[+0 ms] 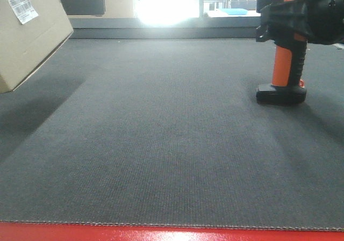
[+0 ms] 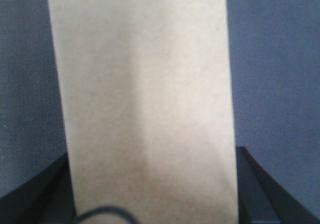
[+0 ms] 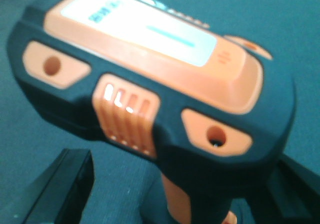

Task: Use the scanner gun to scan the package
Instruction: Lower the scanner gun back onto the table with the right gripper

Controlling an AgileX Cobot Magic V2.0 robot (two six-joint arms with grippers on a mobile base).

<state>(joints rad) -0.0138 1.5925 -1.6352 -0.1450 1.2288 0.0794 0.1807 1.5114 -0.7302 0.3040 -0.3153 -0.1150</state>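
2 things matter here, and both are already at the arms. The package (image 1: 29,34) is seen raised and tilted at the far left of the front view, well apart from the scanner gun (image 1: 282,47), with its white barcode label (image 1: 23,8) turned toward the bench middle and a shadow cast on the dark mat (image 1: 161,139) beneath it. In the left wrist view the package (image 2: 145,104) fills the gap between the 2 dark fingers (image 2: 260,189) of the left pincer (image 2: 150,204), so it is judged to be clamped across its narrow sides. The cardboard is judged light and fairly stiff, though hollow: a firm squeeze could dent the walls, and the plain faces may slip if the hold is loosened. A hold near the edges, where the walls are braced, is judged safest.

The scanner gun stands upright on its flat black foot (image 1: 281,94), on the mat at the right. Its black head is covered by the right pincer (image 1: 301,15); in the right wrist view the head (image 3: 150,79) sits between dark finger parts (image 3: 65,189), but whether the pincer is closed on it cannot be told. The gun is judged rigid and top-heavy, with smooth plastic on the head and a shaped orange handle (image 1: 281,66). A hold across the head's flanks is judged workable, provided the window facing the label is left uncovered.
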